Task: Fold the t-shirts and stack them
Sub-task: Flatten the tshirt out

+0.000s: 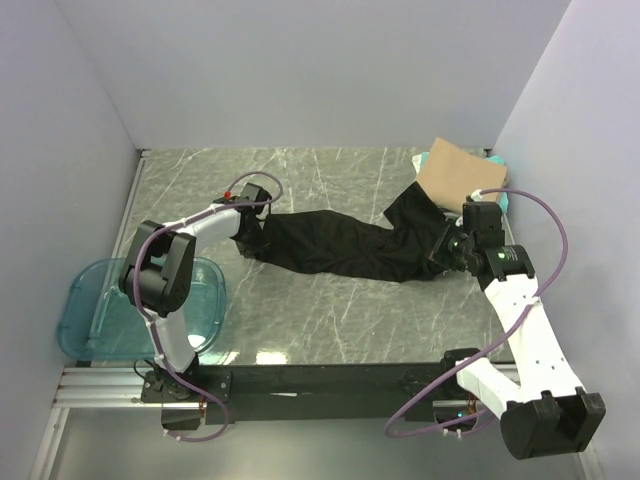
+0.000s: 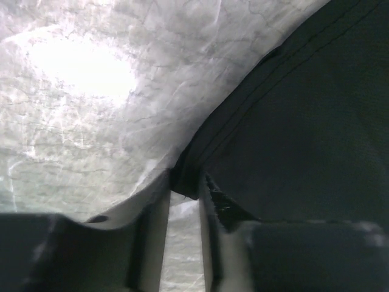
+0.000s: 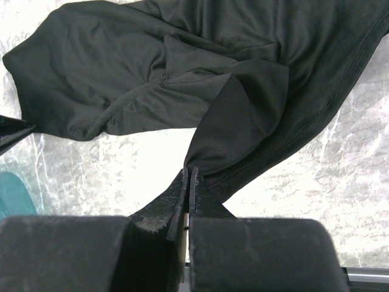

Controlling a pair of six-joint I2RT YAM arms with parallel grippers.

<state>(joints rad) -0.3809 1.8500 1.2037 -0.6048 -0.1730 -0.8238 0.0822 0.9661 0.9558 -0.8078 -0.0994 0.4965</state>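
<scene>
The black t-shirt (image 1: pixel 340 250) lies stretched in a rumpled band across the middle of the marble table (image 1: pixel 330 175). My left gripper (image 1: pixel 248 225) is at its left end. In the left wrist view a dark hem corner (image 2: pixel 185 179) sits between the tips of the left gripper (image 2: pixel 185 193), whose jaws stand apart with the table showing through the gap. My right gripper (image 1: pixel 440 255) is at the shirt's right end. In the right wrist view it (image 3: pixel 189 173) is shut on a fold of the black cloth (image 3: pixel 231 121). The tan t-shirt (image 1: pixel 455 172) lies folded at the back right on the teal t-shirt (image 1: pixel 497 197).
A translucent blue tub (image 1: pixel 140 305) sits at the front left corner, beside the left arm's base. Grey walls close the table in on the left, back and right. A black rail (image 1: pixel 320 380) runs along the near edge.
</scene>
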